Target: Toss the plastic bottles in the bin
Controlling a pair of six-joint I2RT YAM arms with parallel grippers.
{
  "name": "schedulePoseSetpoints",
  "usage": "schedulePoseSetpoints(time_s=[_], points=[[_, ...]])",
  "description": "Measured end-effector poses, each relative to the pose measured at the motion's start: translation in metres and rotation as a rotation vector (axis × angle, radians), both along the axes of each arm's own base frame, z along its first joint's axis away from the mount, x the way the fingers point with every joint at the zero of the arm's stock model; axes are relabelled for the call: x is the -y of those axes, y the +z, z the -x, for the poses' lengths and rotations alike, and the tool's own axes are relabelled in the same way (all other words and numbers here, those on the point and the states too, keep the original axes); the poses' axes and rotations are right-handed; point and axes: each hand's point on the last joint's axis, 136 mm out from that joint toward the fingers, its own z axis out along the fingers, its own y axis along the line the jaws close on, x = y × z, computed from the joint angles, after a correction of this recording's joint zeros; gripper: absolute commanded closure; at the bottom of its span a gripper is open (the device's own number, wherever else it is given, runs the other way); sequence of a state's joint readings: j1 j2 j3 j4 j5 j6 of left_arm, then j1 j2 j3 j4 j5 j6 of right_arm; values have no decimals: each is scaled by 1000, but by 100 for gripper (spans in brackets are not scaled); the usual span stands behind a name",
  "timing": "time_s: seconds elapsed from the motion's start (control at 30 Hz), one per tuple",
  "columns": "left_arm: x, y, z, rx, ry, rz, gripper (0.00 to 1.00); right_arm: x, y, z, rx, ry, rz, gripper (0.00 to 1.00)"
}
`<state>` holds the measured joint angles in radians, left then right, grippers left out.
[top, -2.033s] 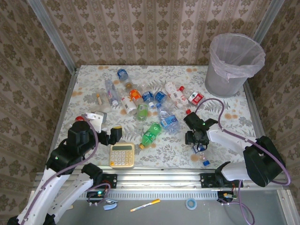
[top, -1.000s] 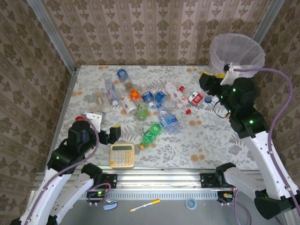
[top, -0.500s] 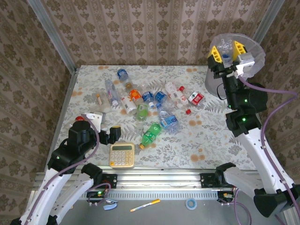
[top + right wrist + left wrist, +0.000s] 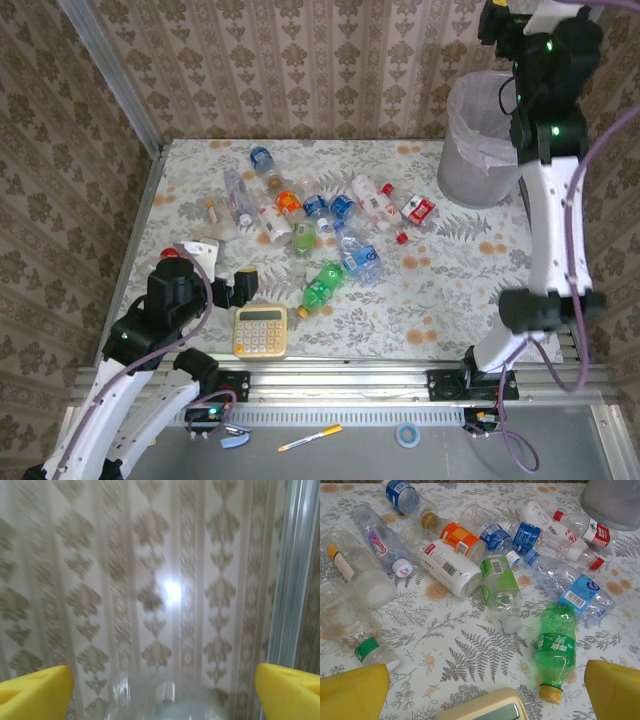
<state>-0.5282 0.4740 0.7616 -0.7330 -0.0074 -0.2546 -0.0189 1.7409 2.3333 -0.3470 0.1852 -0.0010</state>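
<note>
Yellow fingers [image 4: 35, 690] of the right gripper [image 4: 161, 680] gape wide, a clear plastic bottle [image 4: 165, 702] loose between them. The arm has swung up from the table's front right to above the round grey bin [image 4: 478, 170] at the far-right corner, so the drop looks due. The left gripper [image 4: 485, 682] stays spread and empty at the near edge, with the other plastic bottles [image 4: 300, 225] mid-table.

About thirteen plastic bottles [image 4: 451, 567], one bin [image 4: 478, 172], one calculator [image 4: 260, 331], one pen [image 4: 310, 438]

Bright, even light, soft shadows. The right wrist view's wallpaper [image 4: 100, 605] blurs around a white glare spot [image 4: 172, 591].
</note>
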Motion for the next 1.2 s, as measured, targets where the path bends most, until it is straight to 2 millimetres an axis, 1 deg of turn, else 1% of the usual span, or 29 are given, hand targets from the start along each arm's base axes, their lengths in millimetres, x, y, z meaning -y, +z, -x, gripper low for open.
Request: schedulePoseSetpoints(time_s=[0.03, 0.07, 0.13, 0.2, 0.27, 0.3, 0.33, 0.37, 0.43, 0.5, 0.57, 0.6, 0.67, 0.7, 0.77, 0.83, 0.9, 1.0, 1.1, 1.2], points=[[0, -1, 0, -2, 0, -1, 0, 4, -18, -12, -61, -11, -20, 0], [0, -1, 0, -3, 0, -2, 0, 8, -45, -22, -147, -22, -48, 0], [0, -2, 0, -5, 0, -3, 0, 11, -101, -34, -308, -33, -91, 0], [0, -3, 0, -7, 0, -4, 0, 12, -139, -35, -403, -39, -118, 0], [0, -3, 0, -7, 0, -4, 0, 10, -165, -29, -468, -37, -138, 0], [0, -3, 0, -7, 0, -4, 0, 9, -170, -23, -487, -30, -146, 0], [0, -3, 0, -7, 0, -4, 0, 7, -170, -18, -490, -21, -152, 0], [0, -3, 0, -7, 0, -4, 0, 5, -165, -11, -481, -11, -157, 0], [0, -3, 0, -7, 0, -4, 0, -1, -147, 7, -444, 24, -173, 0], [0, -3, 0, -7, 0, -4, 0, -11, -122, 33, -390, 76, -190, 0], [0, -3, 0, -7, 0, -4, 0, -19, -106, 56, -351, 124, -207, 0], [0, -3, 0, -7, 0, -4, 0, -25, -101, 70, -337, 154, -217, 0], [0, -3, 0, -6, 0, -4, 0, -33, -101, 86, -336, 200, -233, 0], [0, -3, 0, -6, 0, -3, 0, -37, -108, 92, -356, 220, -240, 0], [0, -2, 0, -6, 0, -3, 0, -43, -128, 98, -412, 249, -258, 0], [0, -2, 0, -6, 0, -3, 0, -49, -157, 99, -489, 274, -274, 0], [0, -2, 0, -2, 1, -2, 0, -54, -196, 101, -592, 288, -296, 0], [-2, 1, 2, 14, 6, 5, 0, -58, -245, 105, -726, 298, -324, 0], [-4, 4, 4, 29, 7, 12, 0, -63, -283, 111, -830, 310, -350, 0], [-5, 7, 5, 46, 9, 21, 0, -66, -313, 116, -901, 315, -369, 0]])
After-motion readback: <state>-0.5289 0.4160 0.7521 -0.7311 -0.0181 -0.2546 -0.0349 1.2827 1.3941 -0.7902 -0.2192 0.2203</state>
